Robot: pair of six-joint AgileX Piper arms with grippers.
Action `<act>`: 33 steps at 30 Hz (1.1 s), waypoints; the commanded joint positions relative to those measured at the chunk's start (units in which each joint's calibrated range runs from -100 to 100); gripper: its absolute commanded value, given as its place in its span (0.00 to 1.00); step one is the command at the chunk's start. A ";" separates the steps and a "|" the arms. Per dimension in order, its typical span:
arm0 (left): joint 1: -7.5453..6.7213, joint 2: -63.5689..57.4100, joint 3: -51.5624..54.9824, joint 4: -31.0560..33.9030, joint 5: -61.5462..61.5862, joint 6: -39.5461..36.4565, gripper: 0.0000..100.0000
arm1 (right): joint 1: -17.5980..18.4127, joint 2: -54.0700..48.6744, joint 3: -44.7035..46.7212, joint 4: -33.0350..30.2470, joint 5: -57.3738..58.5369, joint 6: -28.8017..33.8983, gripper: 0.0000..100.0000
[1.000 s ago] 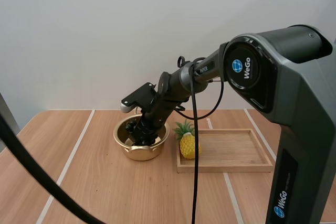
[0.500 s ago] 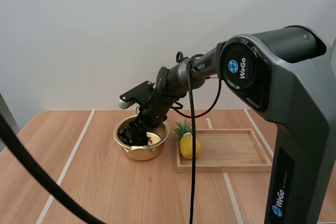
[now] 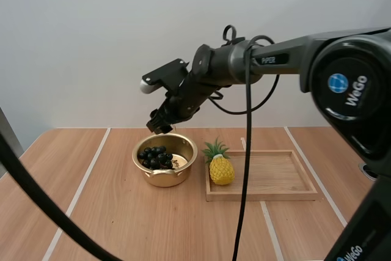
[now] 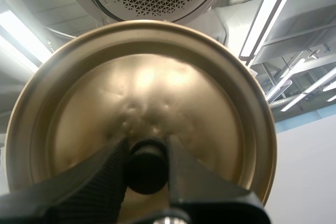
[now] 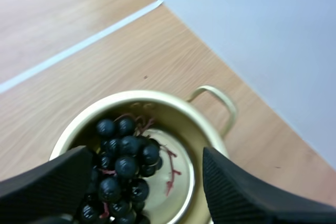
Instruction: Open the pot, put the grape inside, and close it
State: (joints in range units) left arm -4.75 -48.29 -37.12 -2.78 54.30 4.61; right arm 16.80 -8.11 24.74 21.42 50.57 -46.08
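Note:
A gold pot (image 3: 148, 172) stands uncovered on the table with a bunch of dark grapes (image 3: 155, 157) lying inside it. My right gripper (image 3: 160, 121) hangs just above the pot's far rim, open and holding nothing. In the right wrist view its fingers (image 5: 47, 182) stand wide apart over the grapes (image 5: 123, 174), which rest on the bottom of the pot (image 5: 173, 98). My left gripper (image 4: 146, 153) is shut on the black knob (image 4: 146, 169) of the gold lid (image 4: 142, 93), held up in the air with its top side facing the camera.
A wooden tray (image 3: 275, 181) lies to the right of the pot. A yellow toy pineapple (image 3: 220, 168) stands on the tray's left end, close to the pot. Bare table lies left of and in front of the pot.
My right gripper opened inside the pot and let the grapes go, then rose out of the pot to just above its rim. The grapes stayed in the pot.

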 commanded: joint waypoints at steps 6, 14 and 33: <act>-0.19 0.14 -0.49 0.45 -1.77 -0.02 0.00 | -7.30 -12.93 -0.37 -0.49 0.20 3.27 1.00; -0.19 0.14 -0.49 0.45 -1.61 -0.02 0.00 | -14.11 -27.22 -0.37 0.93 0.01 4.31 1.00; -0.19 0.14 -0.49 0.45 -1.24 -0.02 0.00 | -19.77 -52.15 -0.37 -6.35 -11.77 16.02 1.00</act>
State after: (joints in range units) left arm -4.75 -48.29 -37.12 -2.78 54.30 4.61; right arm -2.68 -58.57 24.74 17.05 40.84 -32.04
